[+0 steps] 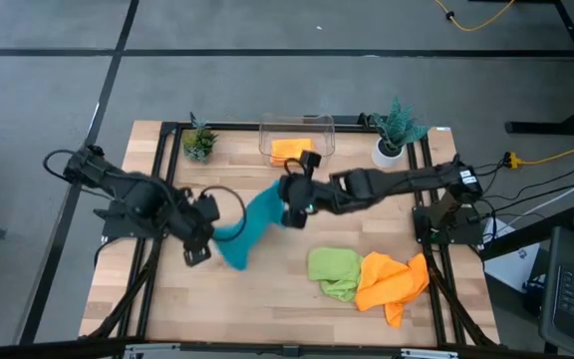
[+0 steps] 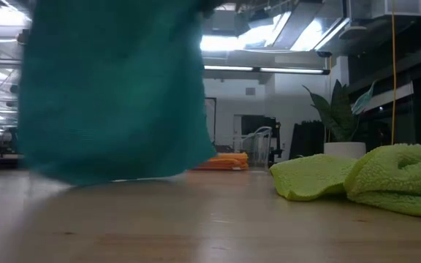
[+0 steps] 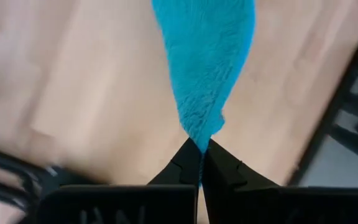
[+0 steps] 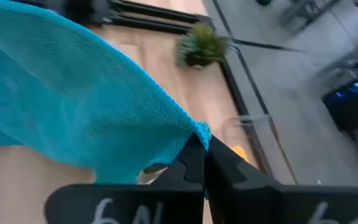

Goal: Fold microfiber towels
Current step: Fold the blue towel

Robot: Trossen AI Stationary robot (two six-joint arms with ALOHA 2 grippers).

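Left hand is pinching one corner of the teal towel, fingers clamped tight on the cloth in the left wrist view; right hand is gripping another corner, also closed on it. Both hands are sitting over the worktop centre, left hand nearer the left edge, right hand toward the middle-far side. Teal towel is hanging stretched between them, lower edge just brushing or just clear of the wood in the low view, hard to call which. Lime green towel is lying crumpled at near-right, touching the loose orange towel beside it. Second orange towel is sitting inside the clear bin at the far edge, apparently folded already. Two potted plants are standing at the far corners.

Judging the step: spreading the teal towel flat before the first fold. To do it well:
- keeping both corners level and pulled apart so the top edge is going taut, no sag
- lowering the hanging edge onto bare wood first, then laying the rest down away from it
- steering clear of the lime green towel so nothing is dragging along
- holding both pinches until the cloth is lying flat; letting go early is risking a bunched heap
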